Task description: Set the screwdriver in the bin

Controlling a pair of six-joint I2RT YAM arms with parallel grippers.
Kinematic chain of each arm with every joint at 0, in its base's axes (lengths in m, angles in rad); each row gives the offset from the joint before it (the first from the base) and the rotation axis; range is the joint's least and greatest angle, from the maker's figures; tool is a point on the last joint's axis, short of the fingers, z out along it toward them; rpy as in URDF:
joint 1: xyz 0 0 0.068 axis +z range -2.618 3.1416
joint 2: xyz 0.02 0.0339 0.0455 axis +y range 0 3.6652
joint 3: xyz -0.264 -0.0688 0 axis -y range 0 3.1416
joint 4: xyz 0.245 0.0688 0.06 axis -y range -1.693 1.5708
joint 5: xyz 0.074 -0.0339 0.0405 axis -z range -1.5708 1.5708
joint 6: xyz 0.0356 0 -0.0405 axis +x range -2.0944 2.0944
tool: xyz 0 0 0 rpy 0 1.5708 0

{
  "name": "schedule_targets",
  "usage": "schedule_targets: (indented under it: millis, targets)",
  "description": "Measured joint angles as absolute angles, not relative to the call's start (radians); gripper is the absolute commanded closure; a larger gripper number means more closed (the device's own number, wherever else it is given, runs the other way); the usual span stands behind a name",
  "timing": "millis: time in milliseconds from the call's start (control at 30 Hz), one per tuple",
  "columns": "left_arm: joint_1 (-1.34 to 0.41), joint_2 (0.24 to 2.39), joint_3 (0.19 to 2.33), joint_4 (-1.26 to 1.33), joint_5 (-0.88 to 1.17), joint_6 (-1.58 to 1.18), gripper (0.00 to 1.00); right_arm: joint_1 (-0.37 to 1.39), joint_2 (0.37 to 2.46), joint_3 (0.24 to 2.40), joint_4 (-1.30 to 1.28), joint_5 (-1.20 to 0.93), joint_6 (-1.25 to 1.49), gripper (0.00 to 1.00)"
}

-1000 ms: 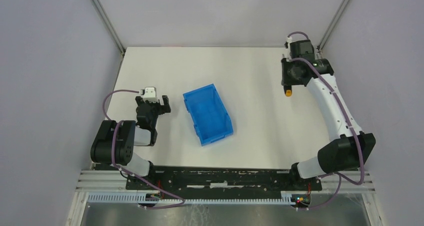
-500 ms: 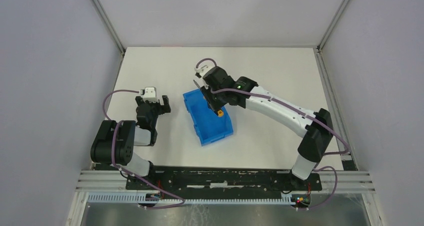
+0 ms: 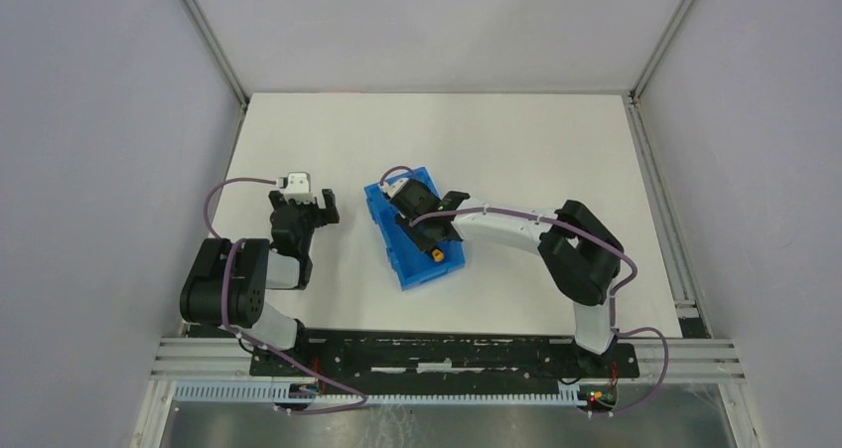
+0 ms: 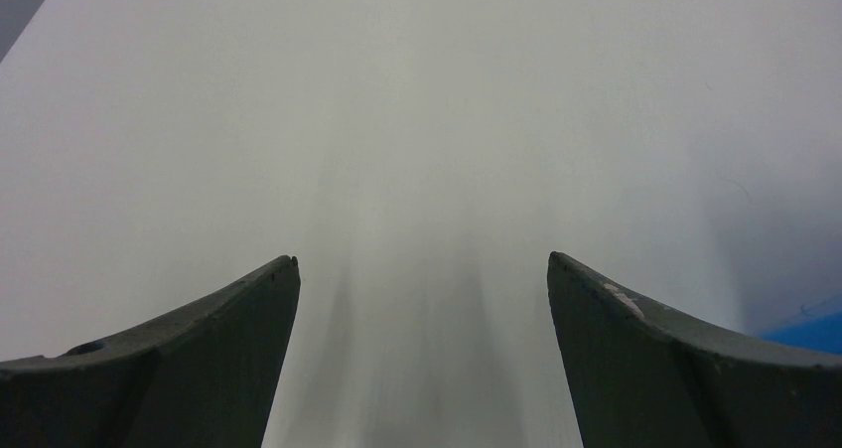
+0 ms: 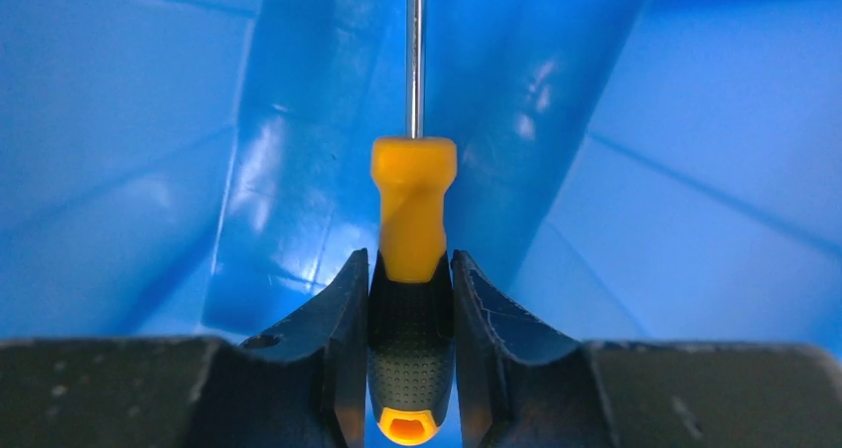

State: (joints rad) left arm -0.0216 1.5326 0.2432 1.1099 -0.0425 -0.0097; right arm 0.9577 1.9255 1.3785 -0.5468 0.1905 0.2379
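The blue bin (image 3: 397, 254) sits on the white table a little left of centre. My right gripper (image 3: 422, 229) is down inside the bin and shut on the screwdriver (image 3: 436, 255). In the right wrist view the jaws clamp the black grip of the screwdriver (image 5: 412, 269), its orange neck and metal shaft pointing ahead at the bin's blue inner wall (image 5: 695, 170). My right gripper (image 5: 410, 261) holds it by the handle. My left gripper (image 3: 308, 208) is open and empty, left of the bin. In the left wrist view the left gripper (image 4: 422, 259) shows only bare table between its jaws.
A corner of the bin (image 4: 819, 331) shows at the right edge of the left wrist view. The white table (image 3: 536, 140) is bounded by grey walls at left, right and back. The metal rail (image 3: 437, 354) runs along the near edge.
My right arm has swung from the far right of the table across to the bin with the screwdriver and lowered it inside. The left arm has not moved.
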Motion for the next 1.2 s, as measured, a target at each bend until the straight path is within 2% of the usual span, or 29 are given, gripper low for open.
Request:
schedule_targets:
  millis: [200,400,467,700,867,1000,1067,1200]
  targets:
    - [-0.022,1.533,0.243,1.11,-0.043,-0.01,0.0,0.958,1.961,1.343,-0.45,0.182,0.243,0.4]
    - [-0.022,1.533,0.243,1.11,-0.043,-0.01,0.0,0.967,1.932,1.356,-0.461,0.186,0.242,0.15]
    - [-0.022,1.533,0.243,1.11,-0.043,-0.01,0.0,0.973,1.873,1.37,-0.478,0.191,0.236,0.02]
    - [-0.022,1.533,0.243,1.11,-0.043,-0.01,0.0,0.982,1.514,1.42,-0.456,0.239,0.205,0.02]
    - [-0.022,1.533,0.243,1.11,-0.043,-0.01,0.0,0.968,1.214,1.341,-0.393,0.397,0.2,0.02]
    - [-0.022,1.533,0.243,1.11,-0.043,-0.01,0.0,0.87,0.999,1.121,-0.332,0.539,0.2,0.02]
    - [-0.022,1.533,0.243,1.11,-0.043,-0.01,0.0,0.793,0.901,0.937,-0.29,0.589,0.199,0.02]
    - [-0.022,1.533,0.243,1.11,-0.043,-0.01,0.0,0.715,0.812,0.615,-0.237,0.643,0.202,0.02]
